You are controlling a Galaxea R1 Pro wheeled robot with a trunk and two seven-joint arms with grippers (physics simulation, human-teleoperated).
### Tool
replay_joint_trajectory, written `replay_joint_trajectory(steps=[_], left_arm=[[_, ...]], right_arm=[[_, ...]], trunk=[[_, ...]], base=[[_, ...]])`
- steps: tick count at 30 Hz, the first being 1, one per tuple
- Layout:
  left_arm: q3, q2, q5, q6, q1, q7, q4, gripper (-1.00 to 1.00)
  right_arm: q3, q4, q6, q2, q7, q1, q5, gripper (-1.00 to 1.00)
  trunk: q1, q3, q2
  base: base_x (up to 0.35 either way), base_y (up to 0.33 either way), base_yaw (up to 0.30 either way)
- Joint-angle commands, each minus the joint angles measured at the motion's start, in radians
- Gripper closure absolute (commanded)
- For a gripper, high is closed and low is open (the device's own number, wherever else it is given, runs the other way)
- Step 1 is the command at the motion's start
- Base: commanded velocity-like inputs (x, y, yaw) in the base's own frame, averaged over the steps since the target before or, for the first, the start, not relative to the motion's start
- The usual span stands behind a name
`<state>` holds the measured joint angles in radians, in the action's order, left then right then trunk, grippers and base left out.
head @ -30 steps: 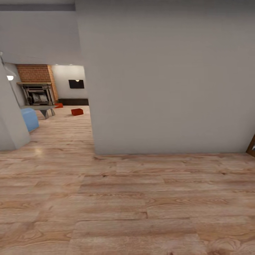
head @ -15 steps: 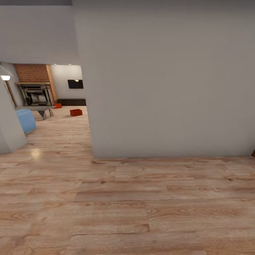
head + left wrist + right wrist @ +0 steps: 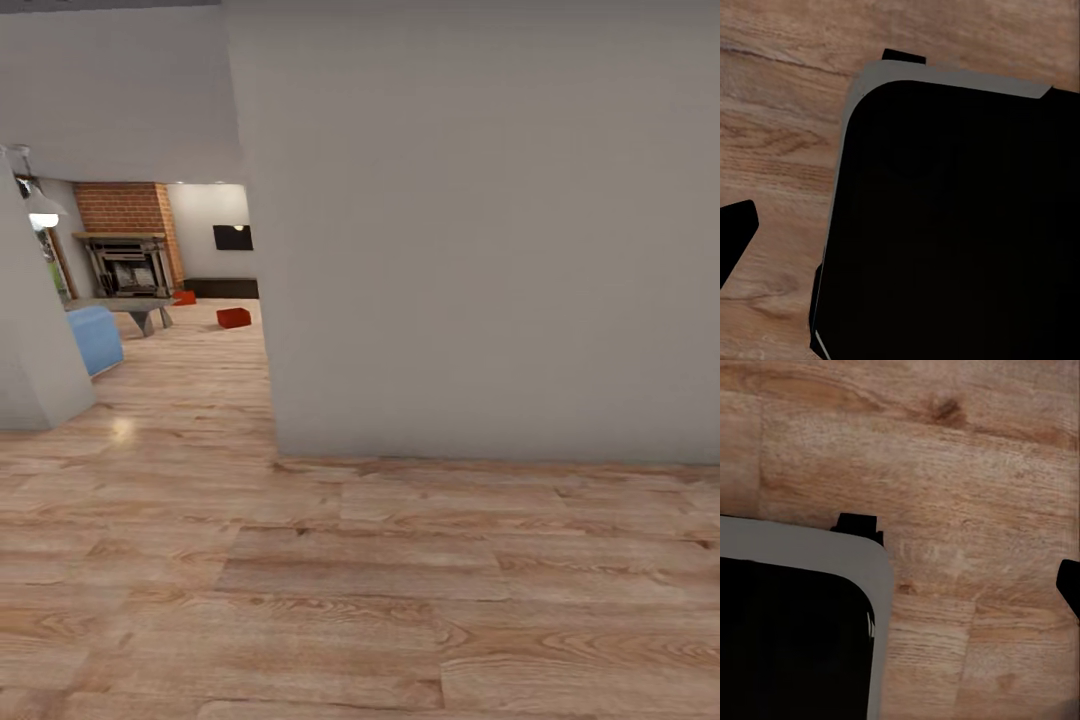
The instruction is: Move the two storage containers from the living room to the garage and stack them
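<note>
From the head view, a broad grey wall (image 3: 480,230) stands ahead on light wood-plank floor (image 3: 350,580). Far left, two small orange-red storage containers (image 3: 233,317) (image 3: 184,297) sit apart on the living-room floor near the red-brick fireplace (image 3: 128,240). In both wrist views, the robot's black base (image 3: 952,225) (image 3: 791,637) hangs over planks; neither gripper's opening can be told.

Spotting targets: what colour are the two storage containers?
Orange-red storage containers, best in head view.

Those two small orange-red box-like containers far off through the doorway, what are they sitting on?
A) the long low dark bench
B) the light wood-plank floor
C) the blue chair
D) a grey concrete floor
B: one orange-red storage container and the other orange-red container both rest on the light wood-plank floor, near the red-brick fireplace.
</note>
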<state>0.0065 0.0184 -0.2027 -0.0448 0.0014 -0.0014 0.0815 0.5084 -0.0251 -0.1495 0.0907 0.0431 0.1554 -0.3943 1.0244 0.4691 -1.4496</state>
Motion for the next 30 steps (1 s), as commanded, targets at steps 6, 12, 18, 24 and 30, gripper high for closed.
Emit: replay_joint_trajectory(steps=[6, 12, 18, 24, 30], left_arm=[[0.001, 0.000, -0.006, -0.002, 0.000, 0.000, 0.000, -1.00], [0.000, 0.000, -0.006, -0.002, 0.000, 0.000, 0.001, -1.00], [0.000, 0.000, -0.006, -0.003, 0.000, 0.000, 0.001, -1.00], [0.000, 0.000, -0.006, -0.002, 0.000, 0.000, 0.000, -1.00], [-0.001, 0.000, -0.004, -0.004, 0.000, 0.000, 0.000, -1.00]], right_arm=[[0.007, -0.003, -0.006, 0.000, 0.004, 0.001, -0.012, -1.00], [0.004, -0.003, -0.007, 0.000, 0.004, 0.001, -0.011, -1.00], [0.005, -0.003, -0.007, 0.000, 0.004, 0.001, -0.012, -1.00], [0.004, -0.003, -0.006, 0.000, 0.004, 0.001, -0.012, -1.00], [0.004, -0.003, -0.006, 0.000, 0.004, 0.001, -0.012, -1.00]], trunk=[[0.001, 0.001, 0.000], [0.001, 0.001, 0.000], [0.001, 0.001, 0.000], [0.001, -0.002, 0.000], [0.001, -0.006, 0.000]], base=[[0.323, 0.000, 0.270], [0.323, 0.000, 0.272], [0.323, 0.000, 0.272], [0.323, 0.000, 0.272], [0.323, 0.000, 0.268]])
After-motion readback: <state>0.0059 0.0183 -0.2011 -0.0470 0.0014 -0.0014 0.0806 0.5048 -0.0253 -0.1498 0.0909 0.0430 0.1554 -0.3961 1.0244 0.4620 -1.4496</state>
